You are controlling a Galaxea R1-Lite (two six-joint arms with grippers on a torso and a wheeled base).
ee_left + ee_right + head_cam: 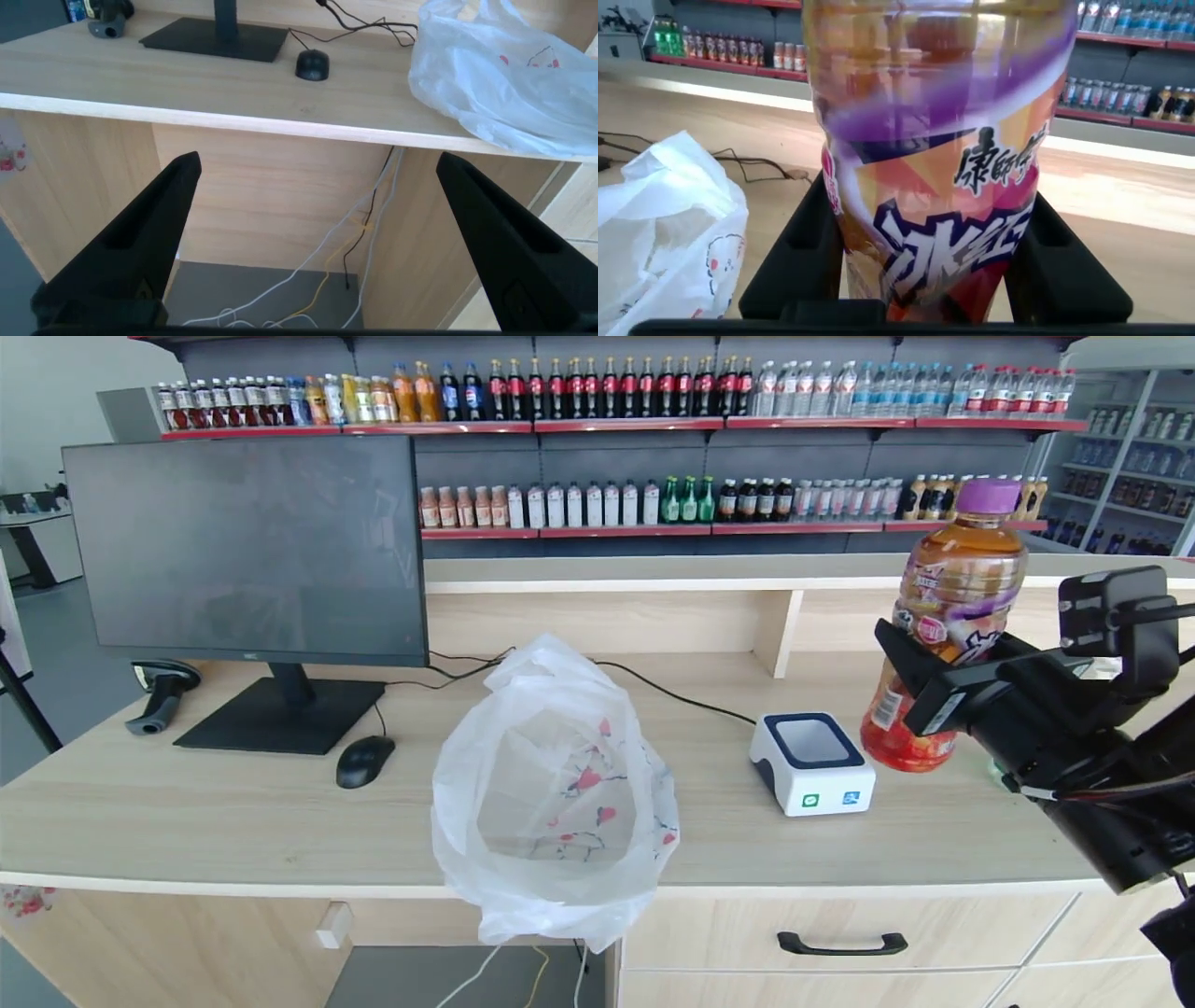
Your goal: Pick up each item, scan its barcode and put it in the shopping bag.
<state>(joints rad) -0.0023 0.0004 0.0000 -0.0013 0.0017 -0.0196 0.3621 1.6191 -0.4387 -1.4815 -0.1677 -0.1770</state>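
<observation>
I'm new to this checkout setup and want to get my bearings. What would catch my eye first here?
First, the orange bottle with a purple cap, held upright by the right gripper above the counter, just right of the small white scanner. Next, the white plastic bag standing open at the counter's front edge, with the dark monitor to its left.

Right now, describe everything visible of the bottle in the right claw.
The bottle is clear plastic, filled with amber-orange drink, with a purple cap and a purple, orange and white label around its middle. Capped and leaning slightly, it is gripped around its lower half by the right claw, to the right of the white scanner, over the wooden counter.
</observation>
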